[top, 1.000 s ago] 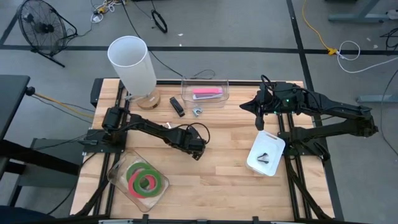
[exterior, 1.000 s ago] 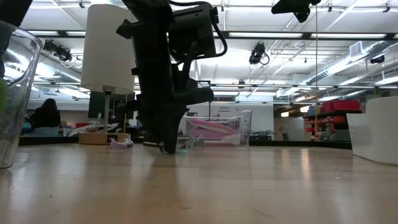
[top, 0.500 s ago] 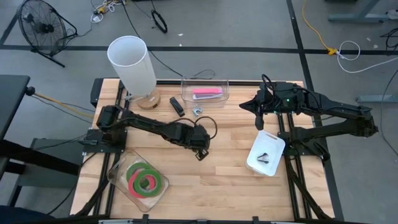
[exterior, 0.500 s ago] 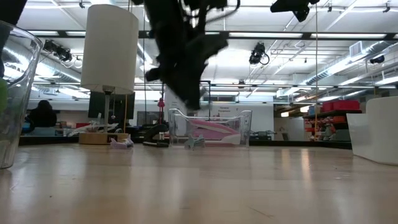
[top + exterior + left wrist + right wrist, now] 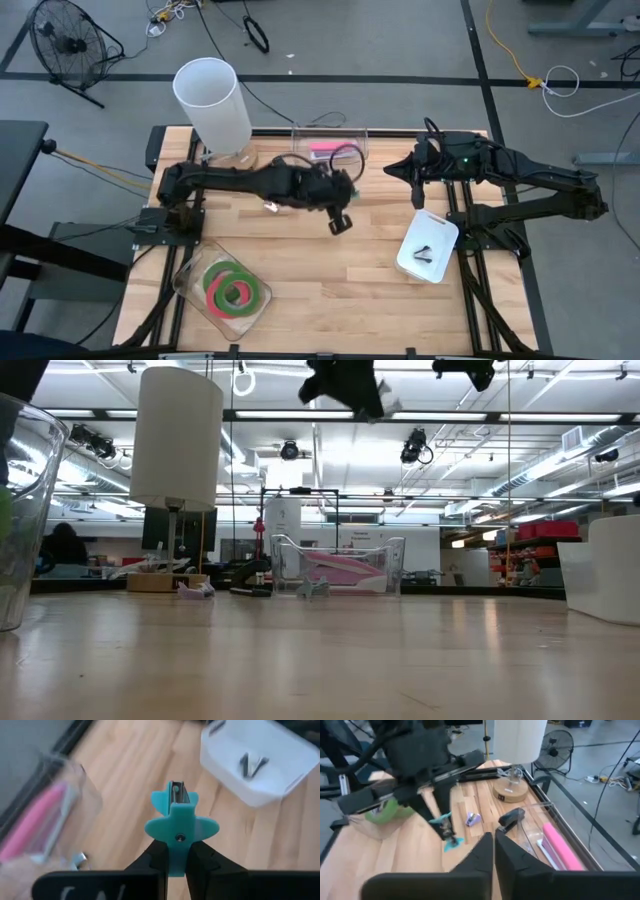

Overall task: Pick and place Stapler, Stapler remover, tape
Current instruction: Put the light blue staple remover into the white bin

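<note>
Left gripper lifted staple remover, jaws forward.

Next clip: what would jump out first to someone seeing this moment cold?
Probably the left gripper, raised over the middle of the wooden table and clamped on a small teal staple remover. Next, the tall white cylinder at the back left corner, with a clear tray holding a pink stapler beside it. Near the front left, another clear tray holds the green and pink-red tape rolls; the right gripper waits shut above the back right.
</note>
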Tool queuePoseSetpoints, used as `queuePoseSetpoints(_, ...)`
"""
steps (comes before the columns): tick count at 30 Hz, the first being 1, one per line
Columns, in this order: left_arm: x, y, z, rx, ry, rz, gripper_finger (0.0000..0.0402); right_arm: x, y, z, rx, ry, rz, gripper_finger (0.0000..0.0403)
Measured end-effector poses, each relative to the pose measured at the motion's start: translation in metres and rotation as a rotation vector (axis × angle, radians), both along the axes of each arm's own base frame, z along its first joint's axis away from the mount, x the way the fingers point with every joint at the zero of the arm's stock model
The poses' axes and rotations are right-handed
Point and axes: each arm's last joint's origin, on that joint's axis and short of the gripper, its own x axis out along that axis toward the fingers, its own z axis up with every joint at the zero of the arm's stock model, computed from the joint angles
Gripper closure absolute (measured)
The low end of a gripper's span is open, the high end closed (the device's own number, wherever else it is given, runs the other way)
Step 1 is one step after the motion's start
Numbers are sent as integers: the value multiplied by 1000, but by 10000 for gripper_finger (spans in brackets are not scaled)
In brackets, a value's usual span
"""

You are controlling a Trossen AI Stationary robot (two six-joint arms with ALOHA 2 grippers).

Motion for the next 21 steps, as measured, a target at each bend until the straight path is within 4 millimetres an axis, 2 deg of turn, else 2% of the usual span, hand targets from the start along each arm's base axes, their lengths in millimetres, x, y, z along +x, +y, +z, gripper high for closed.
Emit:
queuePoseSetpoints(5,0,15,35,24,-77,-80,366,1,0,3,43,-36,-1,350)
queuePoseSetpoints(10,-2,25,54,18,-125,-164,366,1,3,3,112,-44,62,299)
queuePoseSetpoints(14,-2,30,58,-11,-135,-208,366,1,4,3,134,-45,113,256)
queuePoseSetpoints(21,-2,32,57,-58,-139,-282,364,2,4,2,156,-45,104,200)
